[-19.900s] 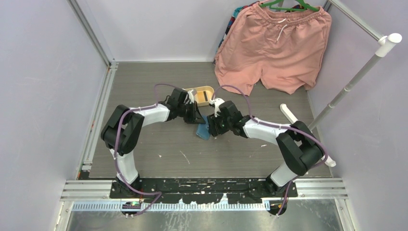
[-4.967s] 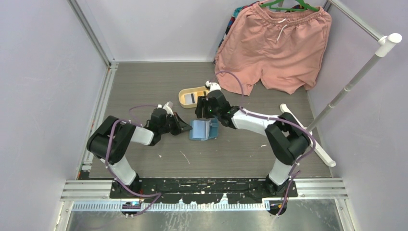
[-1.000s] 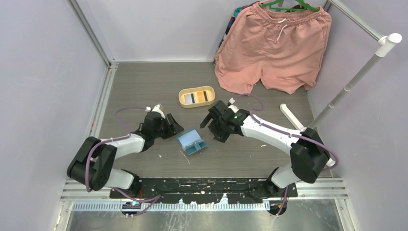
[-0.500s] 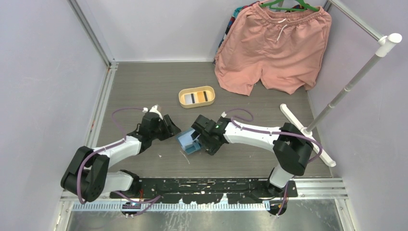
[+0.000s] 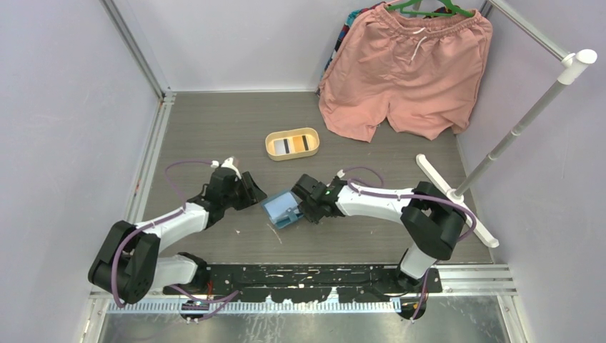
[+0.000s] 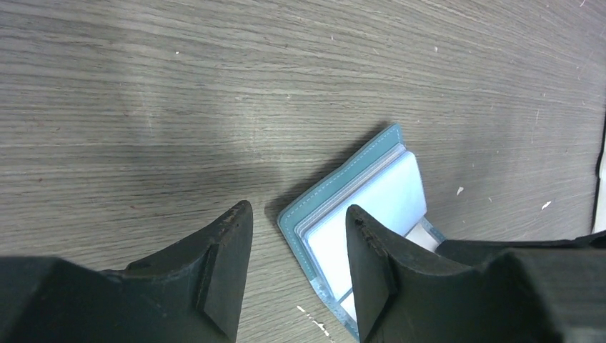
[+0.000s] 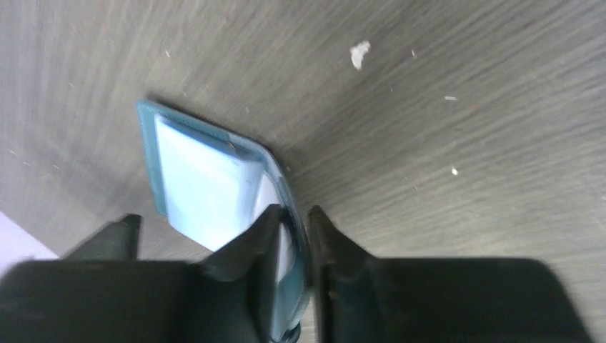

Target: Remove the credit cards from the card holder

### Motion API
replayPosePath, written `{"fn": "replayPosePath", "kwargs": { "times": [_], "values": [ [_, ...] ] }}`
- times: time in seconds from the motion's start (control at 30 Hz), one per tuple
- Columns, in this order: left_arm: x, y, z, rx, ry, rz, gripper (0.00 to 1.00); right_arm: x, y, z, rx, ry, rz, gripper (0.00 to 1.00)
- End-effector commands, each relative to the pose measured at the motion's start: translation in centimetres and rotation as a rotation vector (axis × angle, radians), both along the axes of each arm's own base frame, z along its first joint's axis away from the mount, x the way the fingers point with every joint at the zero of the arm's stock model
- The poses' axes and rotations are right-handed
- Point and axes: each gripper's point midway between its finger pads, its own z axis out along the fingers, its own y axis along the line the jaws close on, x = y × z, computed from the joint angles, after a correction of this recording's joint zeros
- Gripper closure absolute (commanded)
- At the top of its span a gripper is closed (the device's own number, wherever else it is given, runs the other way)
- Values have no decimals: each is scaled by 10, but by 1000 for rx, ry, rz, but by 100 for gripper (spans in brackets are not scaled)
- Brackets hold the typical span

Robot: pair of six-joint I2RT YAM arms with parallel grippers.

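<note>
Right fingers (image 7: 254, 250) just clamped onto the edge of the teal-blue bifold card holder (image 5: 277, 209), left fingers (image 6: 229, 264) half-open beside it. Card-pulling looks next.

Both arms low, angled toward mid-frame, left gripper (image 5: 255, 199) gaping, right gripper (image 5: 301, 210) pinched on card holder (image 5: 279, 209) edge

Matt wood-grain table (image 5: 214, 121), stitched card holder (image 6: 366, 214)
</note>
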Motion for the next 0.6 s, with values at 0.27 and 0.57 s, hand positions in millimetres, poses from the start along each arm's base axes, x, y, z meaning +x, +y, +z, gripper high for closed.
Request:
{"fn": "replayPosePath", "kwargs": {
  "times": [0.27,0.57],
  "values": [
    [21,-29,21,-104,-94,-146,45,78,15,44,328,-340,518,99],
    [26,-61,16,-265,-62,-231,46,74,45,45,616,-334,1058,99]
  ]
}}
